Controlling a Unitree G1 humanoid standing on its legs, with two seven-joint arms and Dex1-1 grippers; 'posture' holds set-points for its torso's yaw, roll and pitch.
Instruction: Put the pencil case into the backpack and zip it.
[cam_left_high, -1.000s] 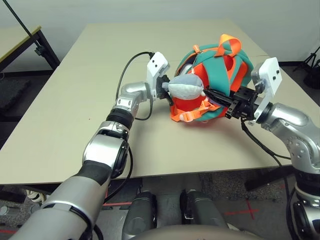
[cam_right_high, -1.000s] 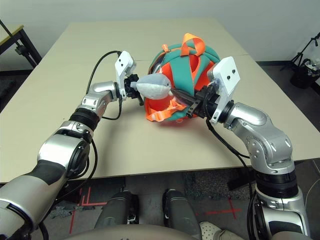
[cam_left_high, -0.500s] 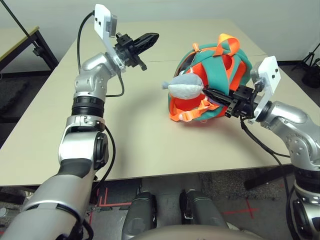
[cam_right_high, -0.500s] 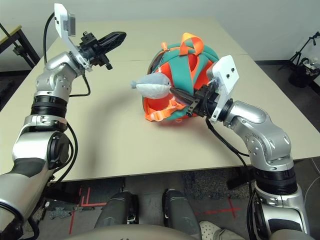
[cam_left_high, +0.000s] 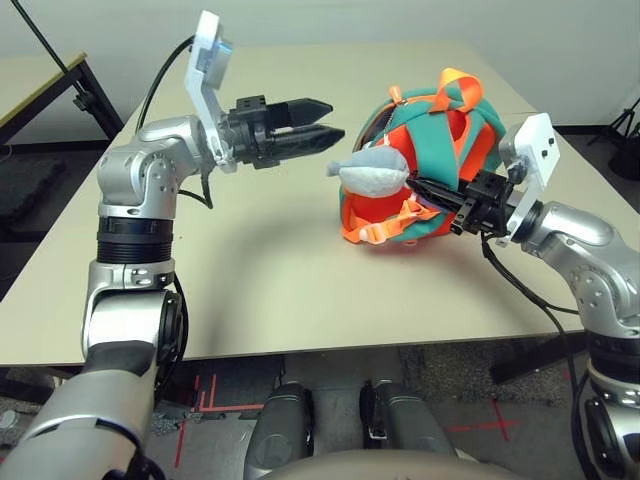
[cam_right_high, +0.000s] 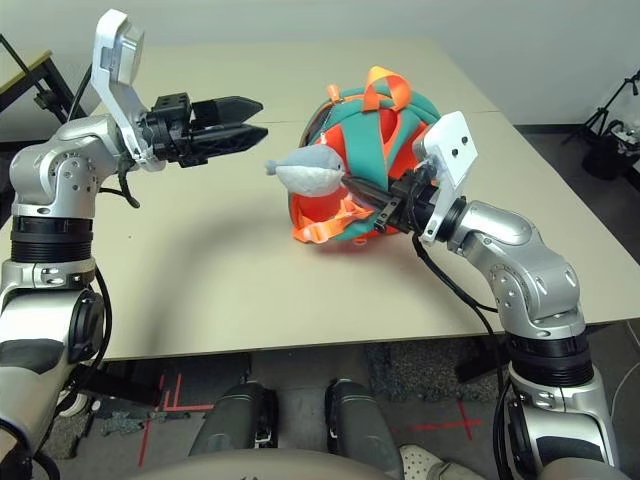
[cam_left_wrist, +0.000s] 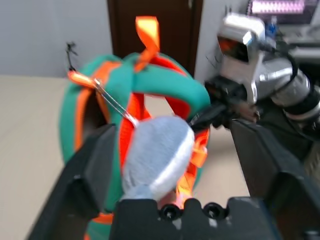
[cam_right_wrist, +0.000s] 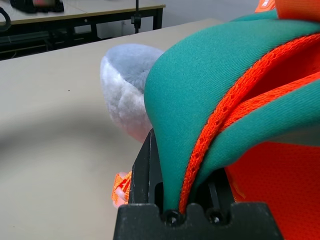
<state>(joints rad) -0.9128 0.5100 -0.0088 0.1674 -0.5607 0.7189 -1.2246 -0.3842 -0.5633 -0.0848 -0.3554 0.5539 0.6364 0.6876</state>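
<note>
Backpack (cam_left_high: 425, 160) is steadied on the tabletop (cam_left_high: 260, 260) by the right gripper (cam_left_high: 432, 192) clamped on its teal strap, the left gripper (cam_left_high: 318, 123) held spread just beside the shark charm (cam_left_high: 372, 172); zipping seems next, the pencil case being unseen.

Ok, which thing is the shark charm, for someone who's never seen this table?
Find the orange and teal backpack on the beige table. On its side facing the left gripper hangs a grey-and-white plush shark, the only soft grey thing among bright straps.
</note>
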